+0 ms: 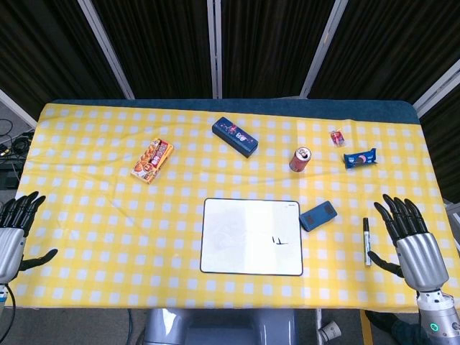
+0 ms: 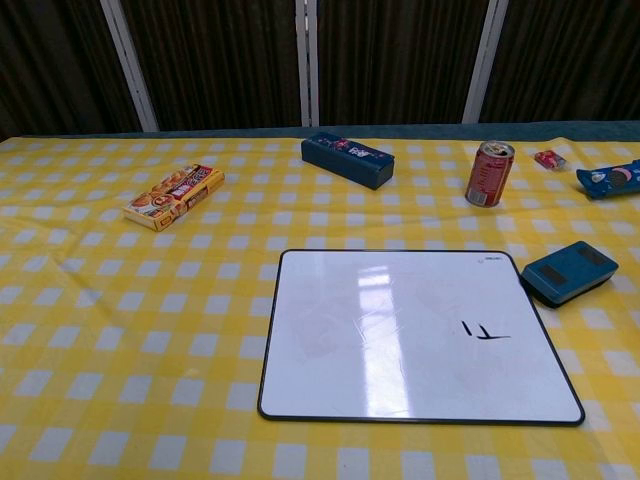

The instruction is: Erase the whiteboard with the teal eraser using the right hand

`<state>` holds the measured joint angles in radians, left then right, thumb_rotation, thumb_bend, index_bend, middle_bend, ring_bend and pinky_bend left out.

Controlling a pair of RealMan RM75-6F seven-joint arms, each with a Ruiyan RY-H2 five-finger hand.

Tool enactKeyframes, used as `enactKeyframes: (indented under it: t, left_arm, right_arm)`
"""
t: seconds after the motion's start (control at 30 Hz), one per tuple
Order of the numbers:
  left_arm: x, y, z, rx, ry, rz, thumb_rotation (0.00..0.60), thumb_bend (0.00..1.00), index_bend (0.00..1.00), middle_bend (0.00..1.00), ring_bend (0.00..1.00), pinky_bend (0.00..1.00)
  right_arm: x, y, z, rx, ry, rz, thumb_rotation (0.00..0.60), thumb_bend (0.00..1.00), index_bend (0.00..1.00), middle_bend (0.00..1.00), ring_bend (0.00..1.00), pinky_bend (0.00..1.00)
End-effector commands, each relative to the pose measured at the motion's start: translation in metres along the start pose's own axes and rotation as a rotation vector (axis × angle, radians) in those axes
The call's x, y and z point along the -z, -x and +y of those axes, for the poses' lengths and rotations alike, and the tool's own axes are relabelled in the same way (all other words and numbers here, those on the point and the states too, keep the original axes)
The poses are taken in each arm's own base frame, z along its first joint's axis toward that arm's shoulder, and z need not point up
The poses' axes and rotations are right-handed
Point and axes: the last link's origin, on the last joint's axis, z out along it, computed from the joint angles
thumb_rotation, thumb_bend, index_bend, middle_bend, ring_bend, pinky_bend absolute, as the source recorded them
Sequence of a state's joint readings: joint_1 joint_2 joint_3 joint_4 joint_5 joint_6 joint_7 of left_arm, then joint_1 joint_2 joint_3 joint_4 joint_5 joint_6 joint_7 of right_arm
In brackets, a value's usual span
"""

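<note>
A whiteboard [image 1: 251,236] [image 2: 415,335] with a black rim lies flat on the yellow checked cloth, near the front edge. A small black mark [image 1: 280,241] [image 2: 485,331] sits on its right half. The teal eraser [image 1: 318,215] [image 2: 569,272] lies on the cloth just past the board's right top corner, touching the board's right edge. My right hand [image 1: 406,237] hovers at the table's right front, fingers spread, holding nothing, well right of the eraser. My left hand [image 1: 16,231] is at the far left edge, fingers apart and empty. Neither hand shows in the chest view.
A black marker [image 1: 366,241] lies between the eraser and my right hand. Further back stand a red can [image 1: 300,159] [image 2: 489,174], a dark blue box [image 1: 235,136] [image 2: 348,159], an orange snack box [image 1: 152,160] [image 2: 174,196], a blue packet [image 1: 359,158] [image 2: 609,179] and a small red packet [image 1: 337,137] [image 2: 549,158].
</note>
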<state>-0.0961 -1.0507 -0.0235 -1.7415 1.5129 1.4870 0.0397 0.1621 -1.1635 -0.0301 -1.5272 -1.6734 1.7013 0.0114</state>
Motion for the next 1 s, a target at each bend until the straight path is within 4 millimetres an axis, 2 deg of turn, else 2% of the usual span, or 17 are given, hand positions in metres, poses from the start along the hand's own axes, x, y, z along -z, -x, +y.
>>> enactKeyframes:
  t: [0.03, 0.17, 0.27, 0.4, 0.57, 0.7, 0.83, 1.0]
  left_arm:
    - [0.001, 0.000, -0.001, 0.000, 0.003, -0.003, 0.600, 0.00, 0.00, 0.00, 0.00, 0.00]
    - [0.001, 0.000, -0.001, -0.002, 0.003, -0.005, 0.600, 0.00, 0.00, 0.00, 0.00, 0.00]
    - [0.001, -0.001, -0.002, -0.001, 0.002, -0.003, 0.600, 0.00, 0.00, 0.00, 0.00, 0.00]
    - [-0.002, 0.002, 0.000, 0.010, 0.012, -0.018, 0.600, 0.00, 0.00, 0.00, 0.00, 0.00]
    - [-0.005, 0.003, 0.001, 0.023, 0.030, -0.037, 0.600, 0.00, 0.00, 0.00, 0.00, 0.00]
    - [-0.010, 0.010, -0.001, 0.002, 0.006, -0.052, 0.600, 0.00, 0.00, 0.00, 0.00, 0.00]
    - [-0.013, 0.015, -0.005, -0.013, -0.025, -0.069, 0.600, 0.00, 0.00, 0.00, 0.00, 0.00]
    - [-0.016, 0.018, -0.010, -0.025, -0.058, -0.074, 0.600, 0.00, 0.00, 0.00, 0.00, 0.00]
  right_arm:
    - [0.002, 0.004, 0.000, 0.003, 0.000, -0.016, 0.600, 0.00, 0.04, 0.00, 0.00, 0.00]
    - [0.000, 0.011, 0.002, -0.010, -0.003, -0.054, 0.600, 0.00, 0.04, 0.00, 0.00, 0.00]
    - [-0.011, 0.019, 0.004, -0.024, -0.021, -0.114, 0.600, 0.00, 0.04, 0.00, 0.00, 0.00]
    - [-0.054, 0.038, 0.011, -0.011, -0.103, -0.262, 0.600, 0.01, 0.08, 0.02, 0.00, 0.00]
    - [-0.086, 0.050, 0.015, -0.007, -0.154, -0.387, 0.600, 0.12, 0.11, 0.08, 0.00, 0.08]
    - [-0.119, 0.074, 0.021, 0.090, -0.157, -0.505, 0.600, 0.17, 0.12, 0.10, 0.00, 0.10]
    - [-0.127, 0.094, 0.025, 0.170, -0.181, -0.577, 0.600, 0.18, 0.14, 0.12, 0.00, 0.13]
    - [-0.134, 0.108, 0.024, 0.185, -0.207, -0.592, 0.600, 0.20, 0.15, 0.14, 0.01, 0.15]
